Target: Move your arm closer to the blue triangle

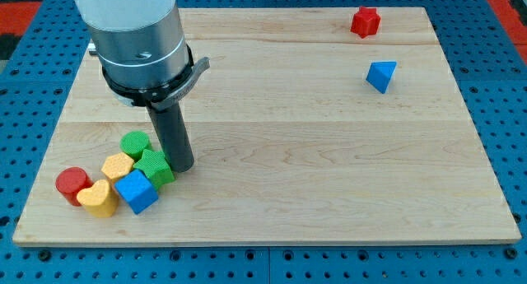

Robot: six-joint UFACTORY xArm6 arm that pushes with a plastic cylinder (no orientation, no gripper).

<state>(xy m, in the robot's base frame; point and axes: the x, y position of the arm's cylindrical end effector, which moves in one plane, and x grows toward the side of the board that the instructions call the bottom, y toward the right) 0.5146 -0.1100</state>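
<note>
My tip (183,166) touching green star block (154,166), well apart from blue triangle block (381,75) at view's upper right; bare rod, no hand; approach undone

Grey-silver cyl. arm (136,25), black collar w/ bracket, straight dark rod to my tip (183,167).

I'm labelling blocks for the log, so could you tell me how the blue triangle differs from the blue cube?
The blue triangle is a wedge; the blue cube is boxy. The triangle stands alone at the view's right, below the red star; the cube is packed in the cluster at the bottom left. My tip is beside the cluster, far from the triangle. Both share one blue.
</note>
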